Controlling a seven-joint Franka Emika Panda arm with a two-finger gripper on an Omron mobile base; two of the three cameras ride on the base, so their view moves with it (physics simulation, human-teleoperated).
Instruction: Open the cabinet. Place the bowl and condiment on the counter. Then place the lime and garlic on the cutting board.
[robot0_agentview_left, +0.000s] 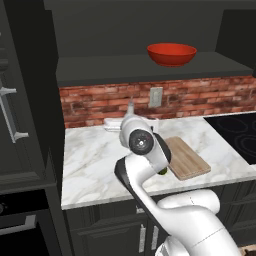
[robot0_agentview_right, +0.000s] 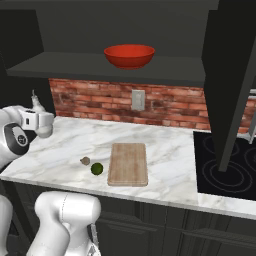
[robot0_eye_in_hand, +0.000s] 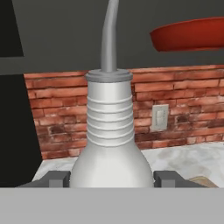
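Note:
The cabinet (robot0_agentview_left: 100, 70) stands open, with one door (robot0_agentview_right: 227, 75) swung out at the right. On its shelf sits the red bowl (robot0_agentview_left: 171, 54) (robot0_agentview_right: 129, 55) (robot0_eye_in_hand: 190, 34). My gripper (robot0_eye_in_hand: 109, 178) (robot0_agentview_right: 37, 111) (robot0_agentview_left: 129, 116) is shut on the white condiment bottle (robot0_eye_in_hand: 110, 144) (robot0_agentview_right: 35, 102), which is upright with its nozzle (robot0_agentview_left: 131, 106) pointing up, low over the counter's (robot0_agentview_left: 95, 160) back left. The bottle's base is hidden. The lime (robot0_agentview_right: 97, 168) and garlic (robot0_agentview_right: 85, 160) lie on the marble just left of the cutting board (robot0_agentview_right: 128, 163) (robot0_agentview_left: 187, 157).
A black stovetop (robot0_agentview_right: 225, 170) (robot0_agentview_left: 237, 132) lies to the right of the board. A brick backsplash with an outlet (robot0_agentview_right: 138, 99) (robot0_eye_in_hand: 160, 117) runs behind the counter. A tall dark side cabinet (robot0_agentview_left: 20, 100) stands at the left.

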